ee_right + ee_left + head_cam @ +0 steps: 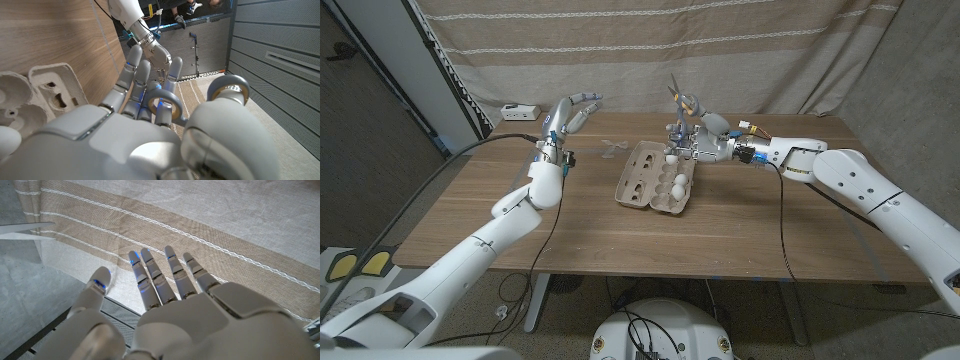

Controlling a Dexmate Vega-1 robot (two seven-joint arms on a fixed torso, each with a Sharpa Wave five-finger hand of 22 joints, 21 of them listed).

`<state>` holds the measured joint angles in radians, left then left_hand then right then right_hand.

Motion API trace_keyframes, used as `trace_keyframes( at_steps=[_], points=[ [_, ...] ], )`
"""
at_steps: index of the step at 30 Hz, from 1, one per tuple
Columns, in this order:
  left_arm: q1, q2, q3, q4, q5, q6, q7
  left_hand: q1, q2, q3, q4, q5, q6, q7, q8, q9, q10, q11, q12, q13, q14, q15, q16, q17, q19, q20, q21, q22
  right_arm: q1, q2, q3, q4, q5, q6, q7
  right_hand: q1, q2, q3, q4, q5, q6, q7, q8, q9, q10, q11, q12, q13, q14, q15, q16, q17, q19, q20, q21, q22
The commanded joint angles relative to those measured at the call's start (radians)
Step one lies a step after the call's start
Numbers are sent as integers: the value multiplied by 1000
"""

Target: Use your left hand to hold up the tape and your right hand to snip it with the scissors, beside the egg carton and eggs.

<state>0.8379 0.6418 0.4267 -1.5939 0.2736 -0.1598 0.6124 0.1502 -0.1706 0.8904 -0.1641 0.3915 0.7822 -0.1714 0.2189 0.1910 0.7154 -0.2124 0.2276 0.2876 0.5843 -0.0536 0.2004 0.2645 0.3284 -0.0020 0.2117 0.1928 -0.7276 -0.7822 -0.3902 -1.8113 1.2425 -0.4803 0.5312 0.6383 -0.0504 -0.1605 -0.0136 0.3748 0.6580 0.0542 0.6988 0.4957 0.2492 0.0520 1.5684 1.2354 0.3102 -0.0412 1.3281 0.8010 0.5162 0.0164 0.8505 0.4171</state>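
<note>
Scissors [682, 100] stand blades-up in the right hand [692, 133], fingers through the grey handle loops, above the open egg carton [655, 177] and its eggs [678, 185] on the counter [500, 210]. Left hand [572, 112] is raised, fingers spread, holding nothing. Tape: cannot tell where.

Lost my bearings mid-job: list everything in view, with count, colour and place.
egg carton: one, grey-brown, open, table middle.
eggs: a few, white, in the carton's right half.
scissors: one pair, grey handles, held up over the carton's far end.
clear scrap: one, transparent, on the table just left of the carton's far end; possibly tape, cannot tell.
white box: one, far left table corner.
table: one, wooden.
curtain: one, beige with stripes, behind the table.
left robot hand: raised, fingers apart, holds nothing.
right robot hand: raised, grips the scissors.
</note>
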Motion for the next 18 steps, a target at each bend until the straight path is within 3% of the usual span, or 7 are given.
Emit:
trace_keyframes(
  at_steps=[1,6,11,18],
  points=[
    [-59,3,32,26,70,-6,19,-4,-3,7,-3,-1,0,6,0,1,8,0,-5,0,-7,-156,4,1,1,4,6,3,3,4,-12,12,-8,0,15,13,9,-3,-7,9,-116,118,-9,-6,1,-4,5,3,1,-9,10,-3,8,2,0,-4],
    [-92,18,53,54,85,-24,-16,-4,-3,8,-4,-1,-9,2,-4,1,7,0,-5,-1,-8,-156,3,-1,1,3,7,3,-5,2,-6,9,-5,3,11,20,13,-2,-11,12,-118,118,-19,-16,3,-5,5,3,-1,-12,11,-9,9,-1,0,-10],
    [-108,31,71,75,77,-30,-66,4,1,19,-8,-2,-94,-28,-30,3,-42,0,-21,-4,-70,-159,-14,-16,-14,5,2,2,-11,-4,-1,9,-2,3,12,26,18,0,-13,14,-115,117,-25,-23,1,-5,5,3,0,-12,14,-12,11,-1,0,-15],
    [-102,49,80,66,87,1,-92,18,-5,28,-13,0,-156,-39,-37,4,-70,0,-24,-5,-94,-158,-12,-27,-19,7,1,1,-7,-7,-2,11,-7,3,15,33,25,1,-16,17,-110,115,-35,-35,1,-5,5,3,0,-15,18,-20,12,-5,1,-24]
  ],
)
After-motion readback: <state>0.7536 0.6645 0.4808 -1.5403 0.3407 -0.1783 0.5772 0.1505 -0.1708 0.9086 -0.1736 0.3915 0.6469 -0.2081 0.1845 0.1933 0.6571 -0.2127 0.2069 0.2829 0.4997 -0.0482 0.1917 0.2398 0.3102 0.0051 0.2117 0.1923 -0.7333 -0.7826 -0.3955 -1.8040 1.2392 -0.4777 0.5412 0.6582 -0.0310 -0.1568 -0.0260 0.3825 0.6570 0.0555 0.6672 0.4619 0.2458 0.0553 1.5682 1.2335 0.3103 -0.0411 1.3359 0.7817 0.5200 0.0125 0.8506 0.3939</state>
